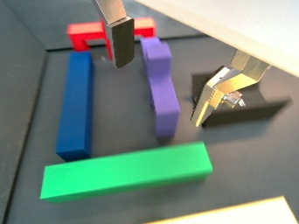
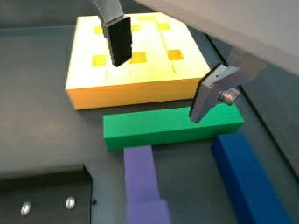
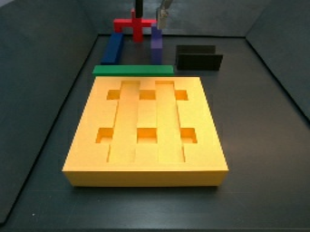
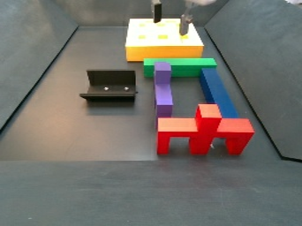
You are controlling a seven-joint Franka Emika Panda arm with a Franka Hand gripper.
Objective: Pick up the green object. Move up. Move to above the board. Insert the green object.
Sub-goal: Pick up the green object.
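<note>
The green object [image 2: 170, 125] is a flat green bar lying on the floor against the short edge of the board [image 2: 135, 61], a yellow-orange slab with square holes. Both also show in both side views: the bar [image 3: 133, 69] [image 4: 179, 63] and the board [image 3: 148, 127] [image 4: 163, 37]. In a wrist view the bar [image 1: 128, 173] lies across the ends of the blue and purple bars. My gripper [image 2: 156, 91] [image 1: 160, 94] is open and empty, well above the floor near the green bar. It shows high up in a side view [image 4: 170, 22], and only partly in a side view [image 3: 159, 11].
A purple bar [image 4: 163, 86] and a blue bar [image 4: 218, 88] lie side by side, running from the green bar toward a red piece [image 4: 203, 132]. The black fixture [image 4: 106, 86] [image 3: 198, 57] stands beside the purple bar. Dark walls enclose the floor.
</note>
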